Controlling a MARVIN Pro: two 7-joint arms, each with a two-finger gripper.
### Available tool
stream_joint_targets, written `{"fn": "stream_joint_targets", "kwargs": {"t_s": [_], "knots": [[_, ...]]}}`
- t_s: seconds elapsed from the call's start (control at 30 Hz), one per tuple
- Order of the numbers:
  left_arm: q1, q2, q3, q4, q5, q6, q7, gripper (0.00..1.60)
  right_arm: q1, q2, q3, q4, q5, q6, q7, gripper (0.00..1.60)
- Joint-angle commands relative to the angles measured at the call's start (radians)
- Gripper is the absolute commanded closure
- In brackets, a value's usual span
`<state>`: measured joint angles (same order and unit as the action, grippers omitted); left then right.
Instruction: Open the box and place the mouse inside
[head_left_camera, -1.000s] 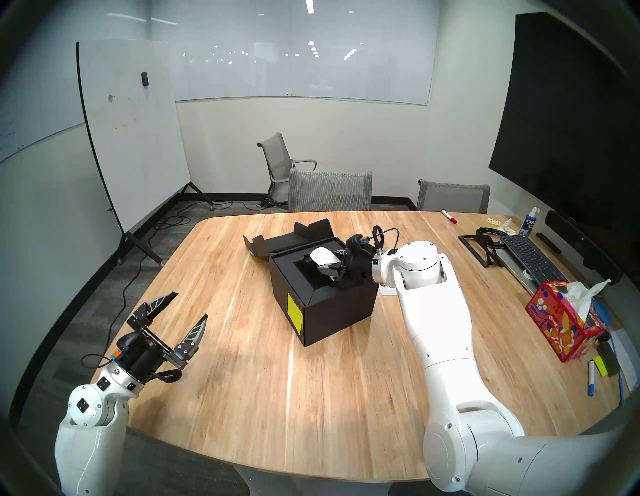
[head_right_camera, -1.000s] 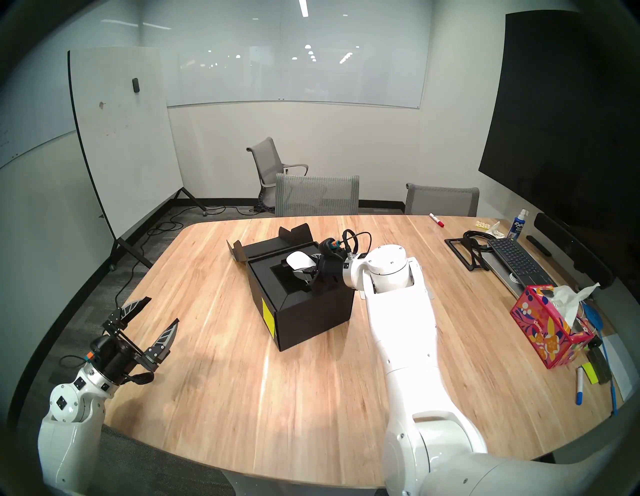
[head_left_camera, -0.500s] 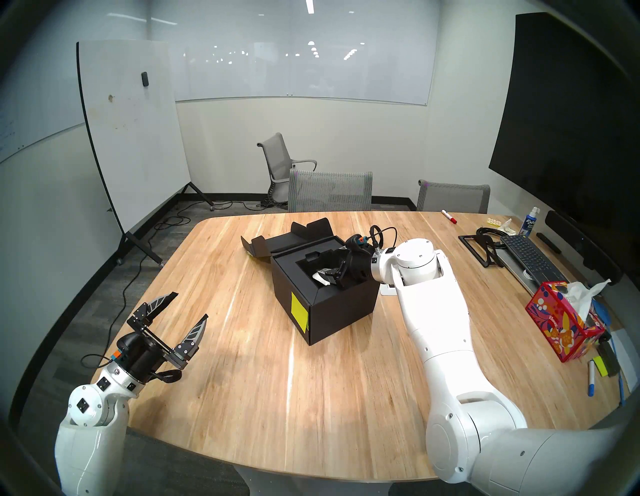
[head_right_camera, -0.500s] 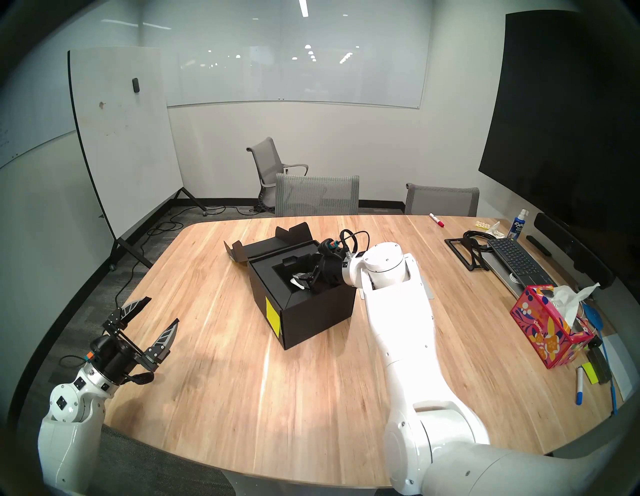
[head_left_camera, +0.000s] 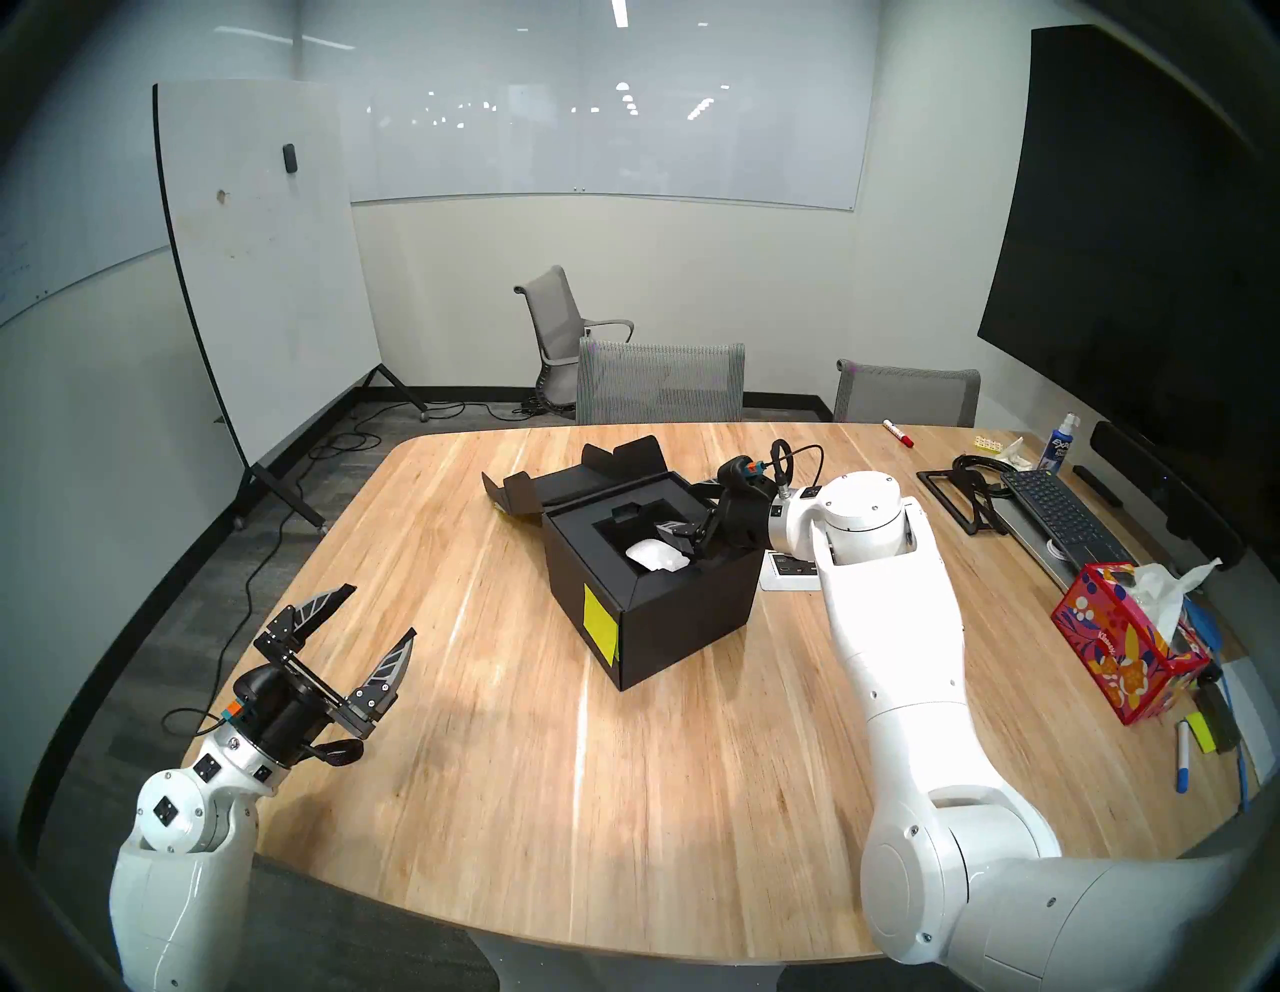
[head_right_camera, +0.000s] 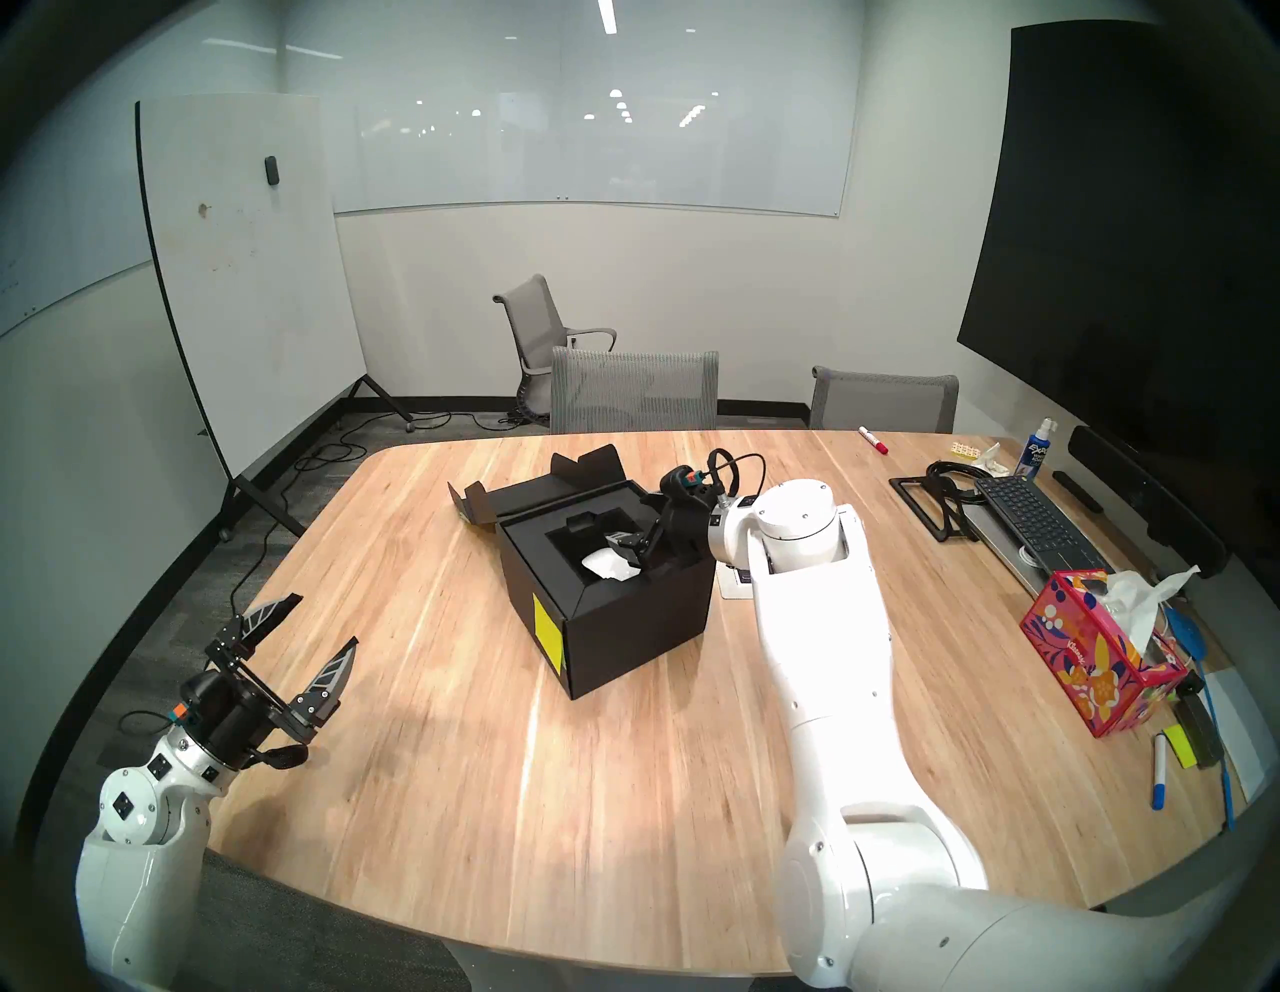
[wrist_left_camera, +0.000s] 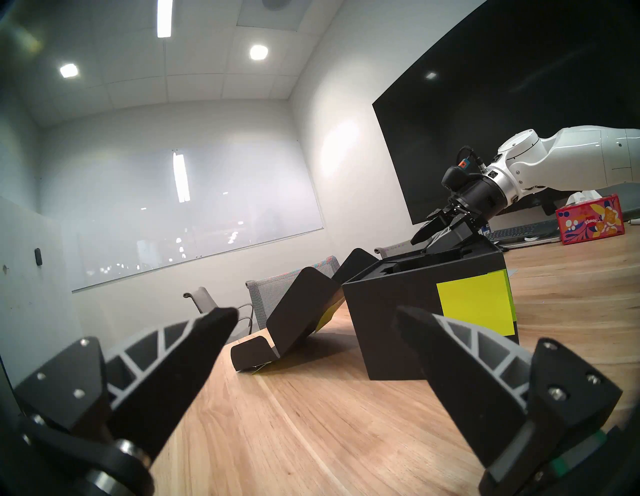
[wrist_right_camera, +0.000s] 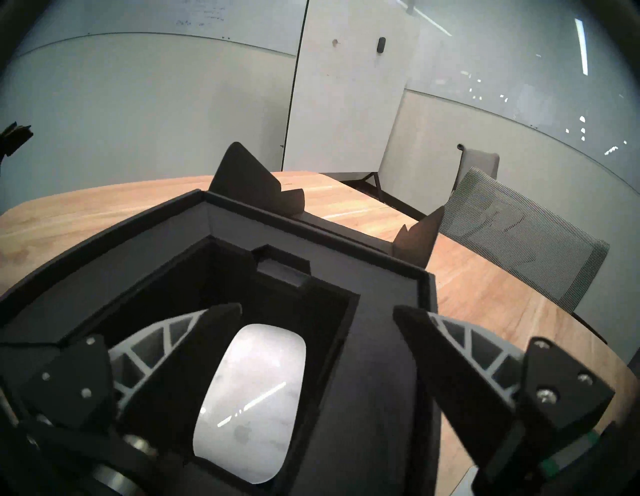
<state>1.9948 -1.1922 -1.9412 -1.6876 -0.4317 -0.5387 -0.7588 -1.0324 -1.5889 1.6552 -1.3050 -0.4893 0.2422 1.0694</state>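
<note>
We see two glossy white arms, the left arm (head_left_camera: 181, 893) and the right arm (head_left_camera: 893, 665), with rounded joint housings dotted by small screws. Each ends in a black wrist with an orange-and-blue connector and looping black cable. Each gripper's fingers (wrist_left_camera: 194, 350) are black with grey ribbed trusswork and silver screws.
</note>
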Motion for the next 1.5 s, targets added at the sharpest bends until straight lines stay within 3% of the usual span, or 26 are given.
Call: {"fn": "stream_joint_targets", "kwargs": {"t_s": [0.0, 0.2, 0.87, 0.93, 1.47], "knots": [[0.0, 0.002, -0.002, -0.015, 0.0, -0.005, -0.003, 0.0, -0.028, 0.0, 0.037, -0.117, 0.046, 0.004, 0.037, 0.0], [0.0, 0.002, -0.002, -0.015, 0.0, -0.005, -0.003, 0.0, -0.081, 0.016, 0.091, -0.201, 0.07, 0.012, 0.069, 0.0], [0.0, 0.002, -0.002, -0.015, 0.0, -0.005, -0.003, 0.0, -0.276, 0.032, 0.366, -0.446, 0.192, 0.016, 0.167, 0.0], [0.0, 0.002, -0.002, -0.015, 0.0, -0.005, -0.003, 0.0, -0.29, 0.035, 0.371, -0.46, 0.188, -0.013, 0.168, 0.0], [0.0, 0.002, -0.002, -0.016, 0.001, -0.005, -0.002, 0.0, -0.289, 0.015, 0.394, -0.463, 0.183, -0.01, 0.189, 0.0]]}}
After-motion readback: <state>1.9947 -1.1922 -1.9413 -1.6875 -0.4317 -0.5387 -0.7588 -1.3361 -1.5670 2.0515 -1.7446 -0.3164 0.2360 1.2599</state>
